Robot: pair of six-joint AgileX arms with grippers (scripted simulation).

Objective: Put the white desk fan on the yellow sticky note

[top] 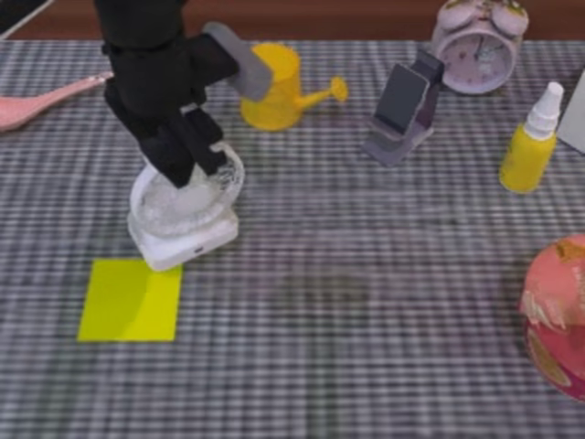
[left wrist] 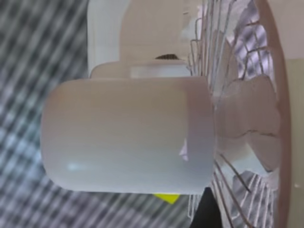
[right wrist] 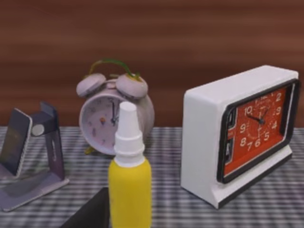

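Note:
The white desk fan [top: 183, 215] is held up above the checked cloth at the left, its base just beyond the far right corner of the yellow sticky note [top: 131, 300]. My left gripper [top: 192, 160] reaches down onto the fan from above and is shut on it, behind the grille. In the left wrist view the fan's motor housing [left wrist: 128, 137] fills the frame, one dark fingertip [left wrist: 204, 213] shows beside the grille, and a sliver of the note [left wrist: 167, 197] peeks out below. My right gripper is out of the top view; only a dark edge of it [right wrist: 92, 213] shows in the right wrist view.
A yellow watering can [top: 274, 87] stands just behind the fan. Farther right are a phone stand [top: 402, 114], a lilac alarm clock [top: 475, 46] and a yellow spray bottle [top: 530, 142]. A pink object [top: 558, 315] sits at the right edge. A white clock [right wrist: 237, 137] stands near the bottle.

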